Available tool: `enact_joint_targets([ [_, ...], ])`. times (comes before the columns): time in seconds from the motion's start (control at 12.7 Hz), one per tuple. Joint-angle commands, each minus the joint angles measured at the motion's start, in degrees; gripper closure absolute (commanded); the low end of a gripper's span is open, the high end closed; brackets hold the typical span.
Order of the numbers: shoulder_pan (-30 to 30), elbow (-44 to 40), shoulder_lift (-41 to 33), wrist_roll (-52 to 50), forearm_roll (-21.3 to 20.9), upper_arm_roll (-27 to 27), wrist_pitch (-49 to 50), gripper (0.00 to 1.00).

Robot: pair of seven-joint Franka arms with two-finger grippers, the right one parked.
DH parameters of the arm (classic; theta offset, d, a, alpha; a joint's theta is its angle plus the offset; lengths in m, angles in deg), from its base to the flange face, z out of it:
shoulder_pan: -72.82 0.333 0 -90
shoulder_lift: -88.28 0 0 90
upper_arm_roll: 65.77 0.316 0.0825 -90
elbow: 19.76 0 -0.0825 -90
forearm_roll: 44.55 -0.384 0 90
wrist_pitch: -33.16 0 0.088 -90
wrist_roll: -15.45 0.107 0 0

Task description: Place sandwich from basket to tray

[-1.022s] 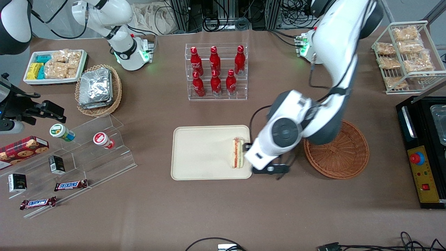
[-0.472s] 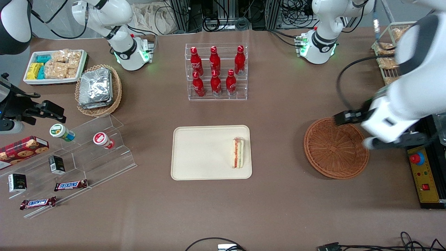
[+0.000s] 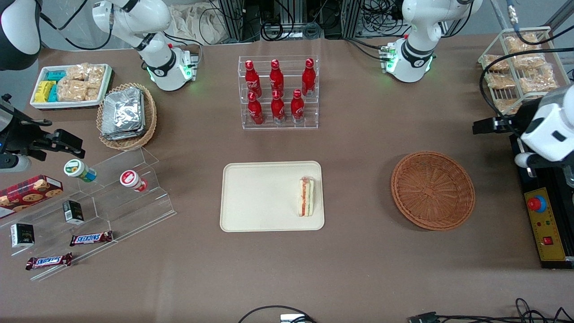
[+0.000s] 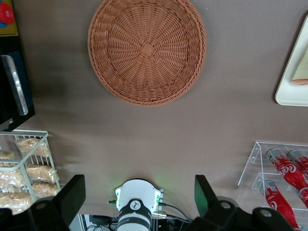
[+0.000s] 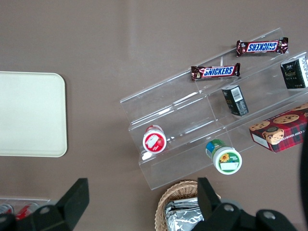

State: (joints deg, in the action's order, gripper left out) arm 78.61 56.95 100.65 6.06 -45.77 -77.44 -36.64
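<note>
The sandwich (image 3: 306,196) lies on the cream tray (image 3: 260,197), near the tray's edge toward the working arm's end. The reddish-brown basket (image 3: 432,190) stands empty beside the tray. My left gripper (image 3: 493,126) hangs high at the working arm's end of the table, farther from the front camera than the basket and apart from it. In the left wrist view its fingers (image 4: 72,195) stand wide apart with nothing between them, the gripper (image 4: 138,195) is open, and the basket (image 4: 147,50), a tray corner (image 4: 291,89) and a bit of the sandwich (image 4: 302,72) show below.
A clear rack of red bottles (image 3: 278,92) stands farther back than the tray. A wire rack of snack bags (image 3: 520,72) and a black box with a red button (image 3: 542,211) sit at the working arm's end. An acrylic stand (image 3: 98,202) with snacks lies toward the parked arm's end.
My left gripper has left the sandwich on the tray and swung away over the basket toward the working arm's end, rising. The sandwich has not moved.
</note>
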Motion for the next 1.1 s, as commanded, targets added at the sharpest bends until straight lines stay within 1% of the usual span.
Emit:
enact_joint_targets([
  [0.0,0.01,15.88,-11.11,0.43,-0.01,0.06,-10.58,0.00],
  [0.08,-0.86,19.58,-14.10,0.51,-0.10,0.76,-14.10,0.00],
  [0.16,-1.48,20.66,-14.91,2.52,-0.28,1.46,-15.53,0.00],
  [0.24,-1.48,20.15,-14.66,6.28,-1.06,2.16,-15.63,0.00],
  [0.31,-0.87,19.71,-14.39,8.23,-0.98,2.43,-15.81,0.00],
  [0.55,-0.08,19.61,-14.13,7.90,-0.89,2.52,-15.02,0.00],
  [0.71,1.23,19.62,-14.13,7.90,-0.11,2.79,-14.84,0.00],
  [1.02,1.42,19.61,-14.04,7.02,-0.01,2.70,-14.84,0.00],
])
